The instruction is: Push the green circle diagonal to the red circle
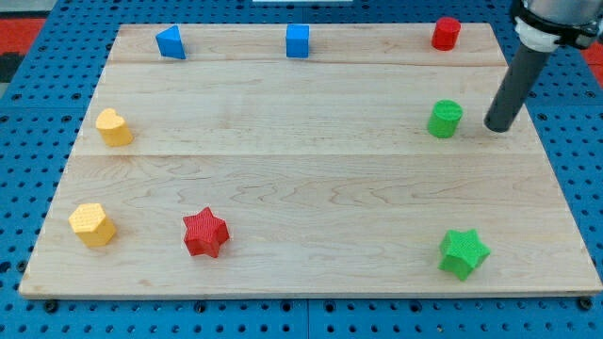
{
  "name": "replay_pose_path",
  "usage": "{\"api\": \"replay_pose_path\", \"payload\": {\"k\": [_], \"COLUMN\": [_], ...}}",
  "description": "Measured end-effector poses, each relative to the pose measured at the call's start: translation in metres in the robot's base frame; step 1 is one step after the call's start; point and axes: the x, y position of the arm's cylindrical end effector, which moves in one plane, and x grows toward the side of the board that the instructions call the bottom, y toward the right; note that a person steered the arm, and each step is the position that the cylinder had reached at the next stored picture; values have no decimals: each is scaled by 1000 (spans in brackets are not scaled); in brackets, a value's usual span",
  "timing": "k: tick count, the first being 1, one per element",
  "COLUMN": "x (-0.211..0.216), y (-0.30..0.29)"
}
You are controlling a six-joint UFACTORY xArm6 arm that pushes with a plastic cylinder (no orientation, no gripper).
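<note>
The green circle (445,119) stands at the view's right on the wooden board (301,179). The red circle (446,33) stands near the board's top right corner, straight above the green circle in the view. My tip (497,126) rests on the board just to the right of the green circle, a small gap apart from it. The dark rod rises from the tip toward the view's top right corner.
A green star (464,252) lies at the bottom right. A red star (205,233) and a yellow hexagon (91,224) lie at the bottom left. A yellow block (113,127) sits at the left edge. A blue triangle-like block (171,42) and a blue cube (298,41) sit along the top.
</note>
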Motion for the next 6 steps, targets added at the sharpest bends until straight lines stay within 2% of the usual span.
{"api": "replay_pose_path", "payload": {"k": [2, 3, 4, 5, 6], "x": [-7, -8, 39, 120, 195], "y": [-91, -88, -59, 44, 94]}}
